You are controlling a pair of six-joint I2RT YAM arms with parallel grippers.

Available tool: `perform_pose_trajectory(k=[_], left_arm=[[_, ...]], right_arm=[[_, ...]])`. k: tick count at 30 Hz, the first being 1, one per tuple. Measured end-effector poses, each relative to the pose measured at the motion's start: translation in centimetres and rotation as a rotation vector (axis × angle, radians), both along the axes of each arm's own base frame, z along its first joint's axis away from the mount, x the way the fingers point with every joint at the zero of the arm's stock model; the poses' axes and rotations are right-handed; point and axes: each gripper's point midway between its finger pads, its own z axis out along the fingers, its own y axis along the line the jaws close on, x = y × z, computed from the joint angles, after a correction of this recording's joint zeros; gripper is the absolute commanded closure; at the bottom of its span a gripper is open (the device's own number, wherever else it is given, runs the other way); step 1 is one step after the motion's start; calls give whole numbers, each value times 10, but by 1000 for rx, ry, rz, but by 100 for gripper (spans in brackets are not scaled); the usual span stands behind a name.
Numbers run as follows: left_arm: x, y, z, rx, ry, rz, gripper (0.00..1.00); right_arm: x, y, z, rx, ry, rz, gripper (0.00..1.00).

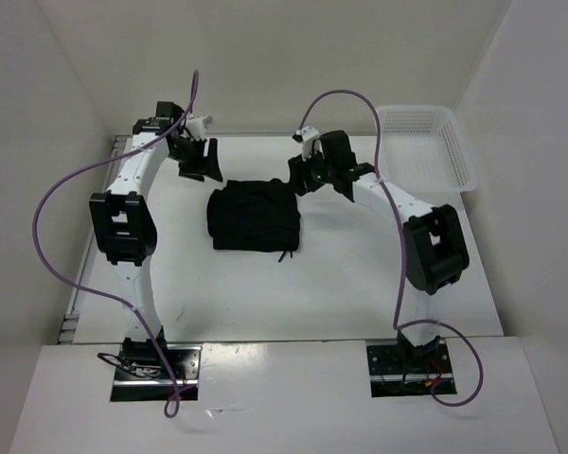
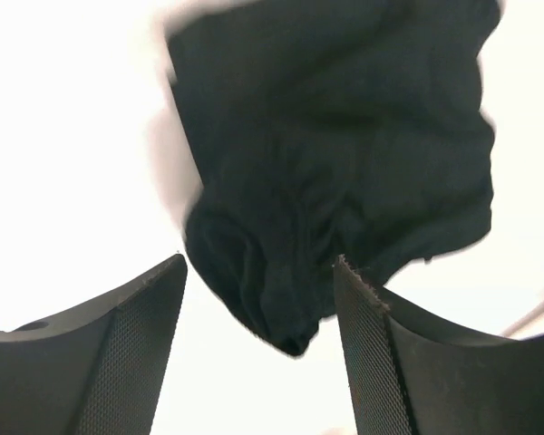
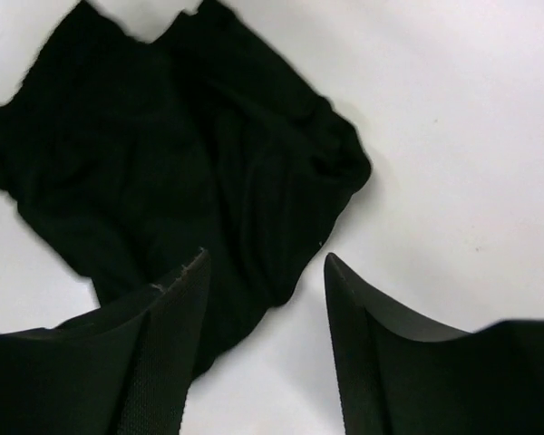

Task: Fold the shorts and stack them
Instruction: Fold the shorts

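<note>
Shorts (image 1: 254, 216) lie as a compact, roughly square black bundle near the middle of the tabletop (image 1: 265, 293), a little toward its far edge, and we judge them already folded, or nearly so. Our left claw (image 1: 200, 163) hangs just off the bundle's far left corner and our right claw (image 1: 305, 176) just off its far right corner. Both have their fingers spread with nothing between them, and each wrist view shows the cloth lying below the gap, not pinched. We think this paired placement suits taking the far edge at both corners together for one more fold, since soft fabric taken at one corner alone would sag and undo the shape. The white mesh basket (image 1: 426, 151) sits at the far right corner of the tabletop, well apart from the shorts.
</note>
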Motion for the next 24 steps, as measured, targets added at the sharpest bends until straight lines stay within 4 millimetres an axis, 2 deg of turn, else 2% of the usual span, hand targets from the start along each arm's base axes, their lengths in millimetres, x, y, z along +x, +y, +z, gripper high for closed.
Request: perform_pose_trajectory(k=[2, 4, 8, 12, 13, 15, 16, 17, 18, 19, 20, 21, 22, 24], left_arm=[[15, 0, 9, 5, -50, 1, 26], [21, -1, 6, 10, -59, 0, 26], [20, -5, -26, 32, 9, -6, 26], [12, -5, -62, 67, 90, -7, 26], [9, -5, -67, 73, 105, -9, 29], [4, -6, -75, 77, 127, -11, 40], [1, -7, -78, 78, 136, -13, 45], [0, -9, -80, 79, 139, -19, 53], [-1, -10, -81, 77, 141, -20, 57], [-2, -10, -83, 76, 143, -22, 60], [-3, -11, -84, 73, 146, -23, 65], [-3, -11, -85, 70, 149, -23, 71], [-4, -13, -86, 69, 150, -30, 81], [-5, -13, -87, 71, 153, -26, 89]], right_arm=[[19, 1, -12, 36, 32, -56, 36], [34, 2, -33, 62, 85, -106, 34], [47, 6, -78, 88, 208, -168, 31], [61, 15, -99, 134, 283, -219, 30], [64, 16, -101, 143, 293, -230, 32], [71, 19, -103, 158, 302, -251, 41], [73, 20, -104, 163, 304, -257, 56], [75, 21, -104, 170, 309, -263, 64], [77, 22, -104, 172, 309, -263, 72], [79, 24, -103, 179, 310, -263, 84], [82, 26, -103, 185, 307, -259, 90], [83, 28, -103, 193, 311, -256, 96], [84, 29, -104, 199, 317, -258, 100], [85, 29, -107, 200, 324, -267, 100]])
